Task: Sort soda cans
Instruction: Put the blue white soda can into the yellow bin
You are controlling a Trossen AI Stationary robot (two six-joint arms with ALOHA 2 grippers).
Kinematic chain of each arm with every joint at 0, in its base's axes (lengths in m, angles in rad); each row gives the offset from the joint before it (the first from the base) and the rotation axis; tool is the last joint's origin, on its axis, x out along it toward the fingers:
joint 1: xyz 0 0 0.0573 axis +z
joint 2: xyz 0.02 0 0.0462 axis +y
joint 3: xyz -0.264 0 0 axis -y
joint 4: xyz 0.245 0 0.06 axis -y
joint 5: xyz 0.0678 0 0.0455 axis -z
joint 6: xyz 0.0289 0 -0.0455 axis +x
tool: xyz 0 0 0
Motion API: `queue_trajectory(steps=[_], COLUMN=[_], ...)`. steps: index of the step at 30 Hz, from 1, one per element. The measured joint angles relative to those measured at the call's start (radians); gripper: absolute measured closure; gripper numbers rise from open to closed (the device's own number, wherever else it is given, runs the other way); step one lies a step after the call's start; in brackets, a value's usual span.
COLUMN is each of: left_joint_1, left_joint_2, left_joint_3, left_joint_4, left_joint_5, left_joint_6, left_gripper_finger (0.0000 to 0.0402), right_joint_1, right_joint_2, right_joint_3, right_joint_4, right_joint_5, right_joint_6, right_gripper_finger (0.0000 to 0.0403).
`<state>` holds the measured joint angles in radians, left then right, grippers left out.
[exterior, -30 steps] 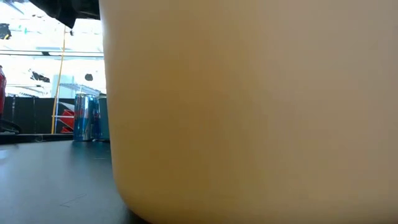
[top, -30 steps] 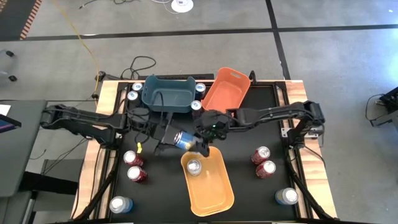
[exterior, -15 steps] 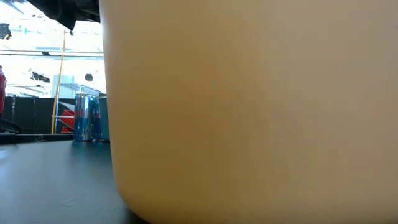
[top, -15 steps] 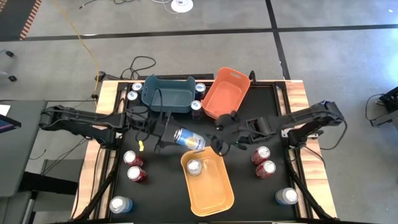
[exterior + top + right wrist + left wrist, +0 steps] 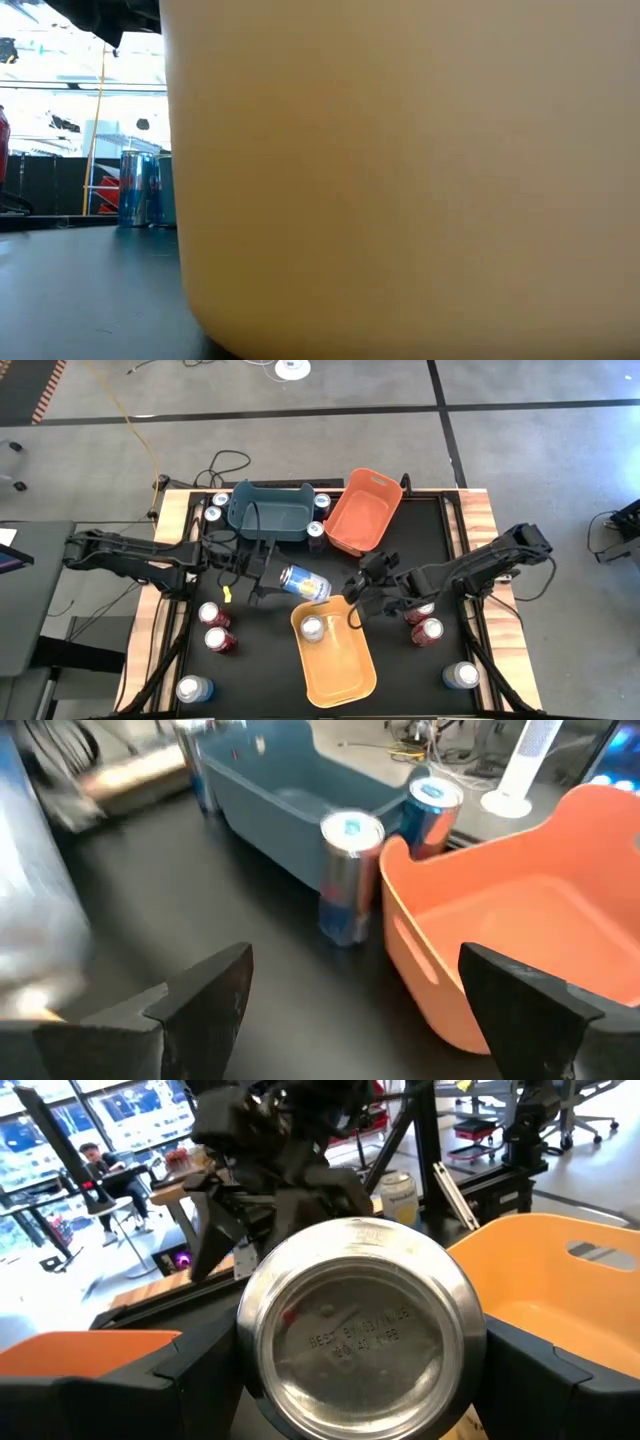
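Faint stamped lettering showed on the silver end of the dark blue can (image 5: pixel 361 1327), giving a best-by date; the left gripper (image 5: pixel 268 580) clasped that can between its jaws, lying on its side with its long axis running away from the jaws toward the right gripper (image 5: pixel 358 607). It hung just above the far rim of the yellow-orange bin (image 5: pixel 345 670), where another can (image 5: pixel 313 627) stood upright. The right gripper's jaws stood spread wide with nothing between them, just beside that rim, red cans (image 5: pixel 421 610) to the right and in front of it.
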<state>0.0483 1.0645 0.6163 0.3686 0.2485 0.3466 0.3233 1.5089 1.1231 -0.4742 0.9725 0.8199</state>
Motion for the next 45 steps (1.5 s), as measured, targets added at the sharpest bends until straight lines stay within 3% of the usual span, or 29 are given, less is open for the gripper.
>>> queue_trajectory(steps=[6, 18, 21, 25, 30, 35, 37, 41, 45], left_joint_1=[0.000, 0.000, 0.005, 0.023, 0.049, 0.064, 0.065, 0.064, 0.066], left_joint_2=[0.000, 0.000, 0.000, 0.000, 0.000, 0.000, 0.000, 0.000, -0.002], left_joint_3=[0.000, 0.004, 0.005, 0.005, 0.006, 0.006, 0.006, 0.006, 0.006], left_joint_4=[0.012, 0.071, 0.088, 0.141, 0.192, 0.220, 0.236, 0.253, 0.262], left_joint_5=[-0.002, -0.017, -0.045, -0.050, -0.049, -0.029, -0.005, 0.009, 0.007], left_joint_6=[0.011, 0.004, -0.006, -0.051, -0.098, -0.130, -0.138, -0.159, -0.162], left_gripper_finger=[0.0095, 0.0093, 0.0093, 0.0093, 0.0093, 0.0093, 0.0093, 0.0093, 0.0093], right_joint_1=[0.024, 0.053, 0.074, 0.105, 0.145, 0.162, 0.157, 0.110, 0.056], right_joint_2=[-0.012, 0.002, -0.005, -0.005, -0.004, -0.004, -0.004, -0.005, -0.005], right_joint_3=[0.000, -0.015, -0.058, -0.091, -0.149, -0.181, -0.195, -0.214, -0.215], right_joint_4=[0.084, -0.036, 0.009, 0.189, 0.577, 0.925, 1.014, 1.110, 1.134], right_joint_5=[0.049, 0.108, 0.176, 0.195, 0.173, -0.063, -0.080, -0.083, -0.153], right_joint_6=[-0.003, 0.122, 0.108, -0.128, -0.520, -0.951, -1.080, -1.203, -1.219], right_gripper_finger=[0.0035, 0.0035, 0.0035, 0.0035, 0.0035, 0.0035, 0.0035, 0.0035, 0.0035])
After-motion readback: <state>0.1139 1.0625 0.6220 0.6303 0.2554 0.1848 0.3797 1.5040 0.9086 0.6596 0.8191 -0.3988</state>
